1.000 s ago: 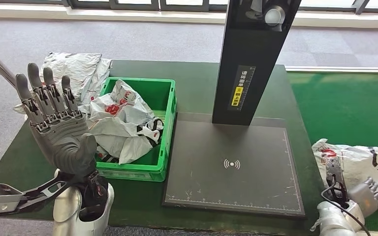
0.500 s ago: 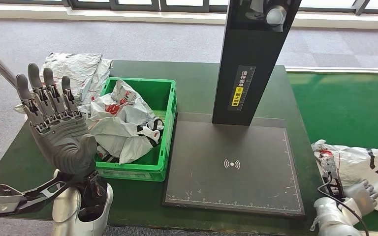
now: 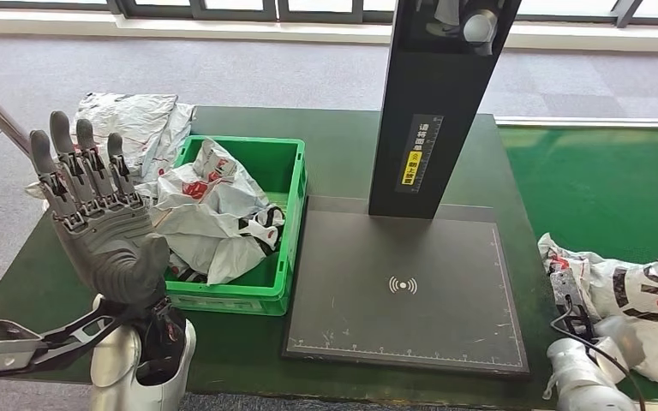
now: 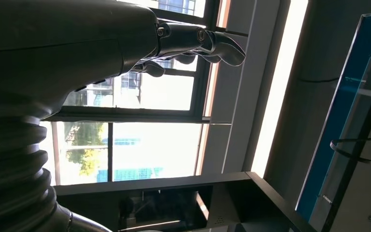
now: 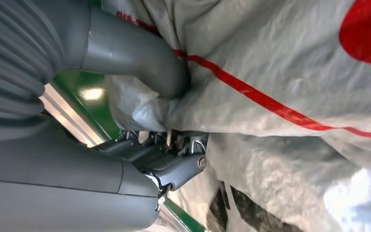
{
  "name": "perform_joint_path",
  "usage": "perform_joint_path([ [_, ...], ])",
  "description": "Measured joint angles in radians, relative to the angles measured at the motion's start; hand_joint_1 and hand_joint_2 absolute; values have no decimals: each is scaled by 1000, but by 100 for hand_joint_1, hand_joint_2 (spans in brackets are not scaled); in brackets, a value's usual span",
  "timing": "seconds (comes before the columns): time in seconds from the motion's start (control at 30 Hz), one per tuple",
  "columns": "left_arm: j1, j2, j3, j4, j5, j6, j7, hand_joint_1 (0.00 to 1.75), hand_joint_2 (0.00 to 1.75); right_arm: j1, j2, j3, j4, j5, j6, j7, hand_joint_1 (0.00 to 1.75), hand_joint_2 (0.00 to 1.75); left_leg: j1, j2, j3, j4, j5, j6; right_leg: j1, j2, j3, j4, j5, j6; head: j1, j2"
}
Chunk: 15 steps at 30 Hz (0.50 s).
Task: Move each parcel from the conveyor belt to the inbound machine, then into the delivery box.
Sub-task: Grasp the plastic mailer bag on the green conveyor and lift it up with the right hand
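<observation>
While right hand (image 5: 140, 111) pinches crinkled grey plastic parcel (image 3: 630, 295), left hand (image 3: 94, 218) raised, ribbed, fingers spread, holding nothing

scanner plate (image 3: 407, 287) bare and open from the front and right, black post (image 3: 439, 107) blocks its rear, green crate (image 3: 253, 218) walls its left edge

The parcel (image 3: 643, 295) on the conveyor belt (image 3: 608, 188) was a thin crinkled plastic bag, grey-white and a little shiny. The belt looked smooth, slightly shiny green. The delivery box (image 3: 287, 223) was smooth, glossy green plastic. The inbound machine (image 3: 403, 291) had a dark matt plate with fine scratches. The left hand (image 3: 103, 231) looked like matt grey plastic, and the tabletop (image 3: 343, 150) was dull dark green.
</observation>
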<state>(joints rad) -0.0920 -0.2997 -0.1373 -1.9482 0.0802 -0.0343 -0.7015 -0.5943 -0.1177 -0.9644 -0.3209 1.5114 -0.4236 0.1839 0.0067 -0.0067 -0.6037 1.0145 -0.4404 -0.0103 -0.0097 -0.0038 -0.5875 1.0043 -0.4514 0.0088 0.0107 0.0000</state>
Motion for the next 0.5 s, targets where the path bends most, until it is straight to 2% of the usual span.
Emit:
perform_joint_path([
  [0.2, -2, -1, 0, 22, -8, 12, 0, 0, 175, 8, -1, 0, -9, -76, -211, -214, 175, 175, 0, 0, -1, 0, 0, 0, 0, 0, -1, 0, 0, 0, 0, 0],
  [0.3, -4, -1, 0, 32, -15, 19, 0, 0, 175, 13, 4, 0, -38, -116, -256, -305, 175, 175, 0, 0, -2, 0, 0, 0, 0, 0, -1, 0, 0, 0, 0, 0],
  [0.33, -4, -1, 0, 35, -18, 23, 0, 0, 175, 18, 13, -3, -72, -138, -261, -370, 175, 175, 0, 0, -2, 0, 0, 0, 0, 0, -1, 0, 0, 0, 0, 0],
  [0.4, -6, -2, -1, 43, -21, 34, 0, 0, 175, 25, 53, -14, -185, -174, -269, -551, 175, 175, 0, 0, -3, 0, 0, 0, 0, 1, -3, 1, 0, 0, 0, 0],
  [0.5, -10, -2, -4, 65, -21, 42, 0, 0, 175, 14, 156, -43, -426, -197, -276, -795, 175, 175, 0, 3, -2, 0, 0, -1, 0, 3, -4, 1, 1, -1, 0, 0],
])
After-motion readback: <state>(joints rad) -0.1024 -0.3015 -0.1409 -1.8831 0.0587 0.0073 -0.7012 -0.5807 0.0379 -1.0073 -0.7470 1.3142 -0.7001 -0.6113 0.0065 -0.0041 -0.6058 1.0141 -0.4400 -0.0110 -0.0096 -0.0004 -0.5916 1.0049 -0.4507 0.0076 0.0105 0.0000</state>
